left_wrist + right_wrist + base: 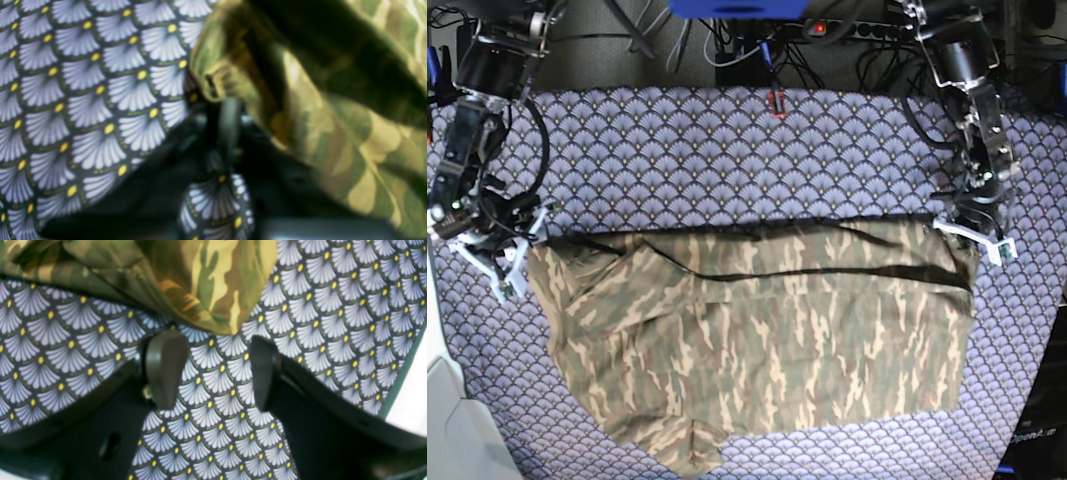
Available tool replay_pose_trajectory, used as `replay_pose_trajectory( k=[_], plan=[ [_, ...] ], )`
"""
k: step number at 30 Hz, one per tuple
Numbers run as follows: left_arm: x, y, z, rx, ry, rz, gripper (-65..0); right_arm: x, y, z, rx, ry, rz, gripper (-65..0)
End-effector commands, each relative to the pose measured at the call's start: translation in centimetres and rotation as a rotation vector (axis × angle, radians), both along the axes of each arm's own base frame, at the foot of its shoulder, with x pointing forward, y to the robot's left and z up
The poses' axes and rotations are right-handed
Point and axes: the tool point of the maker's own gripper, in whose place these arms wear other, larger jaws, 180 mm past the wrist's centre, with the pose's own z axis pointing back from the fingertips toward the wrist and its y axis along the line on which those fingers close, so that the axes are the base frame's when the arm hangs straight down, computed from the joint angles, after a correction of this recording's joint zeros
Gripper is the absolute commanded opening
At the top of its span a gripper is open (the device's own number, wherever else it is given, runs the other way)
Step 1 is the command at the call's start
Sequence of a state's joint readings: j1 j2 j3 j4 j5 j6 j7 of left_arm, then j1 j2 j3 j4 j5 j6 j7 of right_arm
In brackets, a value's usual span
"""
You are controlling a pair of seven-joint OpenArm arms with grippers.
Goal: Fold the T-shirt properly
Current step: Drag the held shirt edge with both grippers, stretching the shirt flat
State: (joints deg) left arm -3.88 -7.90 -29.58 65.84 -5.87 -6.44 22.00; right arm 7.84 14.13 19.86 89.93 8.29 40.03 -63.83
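The left gripper (218, 100) is pinched together on a bunched edge of the T-shirt (333, 126), and the blurred wrist view shows the camouflage cloth folding up and away from the fingertips while a scrap of the tablecloth (83, 100) also sits between the dark jaws lower down. Over on the other side, the right gripper (213, 370) stands with its jaws wide apart, both pads (165, 368) resting over the scallop pattern, and a corner of the shirt hangs just beyond the tips without being caught. From the base view, the T-shirt (767, 350) lies spread across the middle of the purple tablecloth (727, 160), its upper edge running from the right gripper (512, 262) at the view's left to the left gripper (972, 228) at the view's right, with a lower corner trailing toward the near edge.
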Motion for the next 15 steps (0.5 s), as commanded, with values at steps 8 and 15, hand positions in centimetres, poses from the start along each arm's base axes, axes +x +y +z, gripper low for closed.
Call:
replay_pose_trajectory(
  k=[8, 15],
  plan=[
    [0.5, 0.4, 1.3, 0.021, -0.012, 0.012, -64.5, 0.5, -0.4, 1.1, -0.011, -0.039, 0.004, -30.2],
    [-0.4, 0.5, 2.7, 0.057, -0.038, 0.002, -64.5, 0.9, 0.5, 1.7, 0.006, -0.066, 0.002, -29.9]
  ],
)
